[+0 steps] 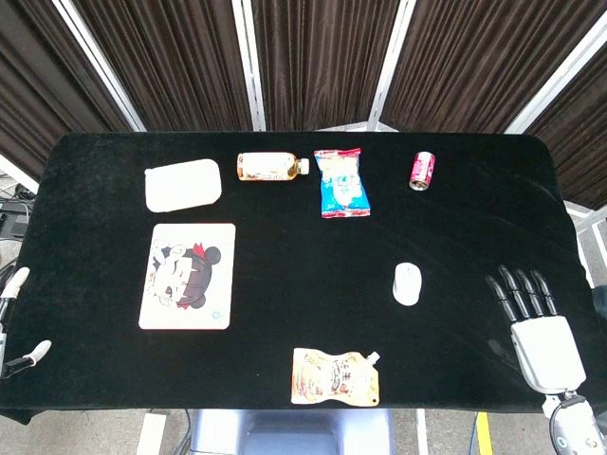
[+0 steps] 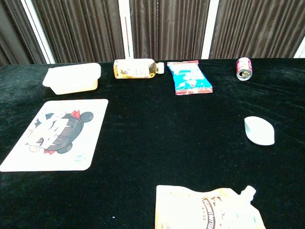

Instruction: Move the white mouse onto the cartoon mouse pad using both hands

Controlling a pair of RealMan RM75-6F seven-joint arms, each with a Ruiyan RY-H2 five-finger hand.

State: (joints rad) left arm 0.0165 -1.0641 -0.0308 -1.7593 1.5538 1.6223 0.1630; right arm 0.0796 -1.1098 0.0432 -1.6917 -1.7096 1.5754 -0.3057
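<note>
The mouse pad [image 1: 188, 276] was the landmark. Just behind it lay a box [image 1: 183, 184]; right of that box, a row: bottle [image 1: 271, 167], packet [image 1: 342, 183], can [image 1: 422, 171]. The mouse [image 1: 407, 283] lay well right of the pad; a pouch [image 1: 336, 375] lay in front, to the right.

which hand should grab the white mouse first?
Right. The right robot hand sits open just beside the white mouse on that side of the table. The left robot hand is at the left edge, to the left of the cartoon mouse pad.
</note>
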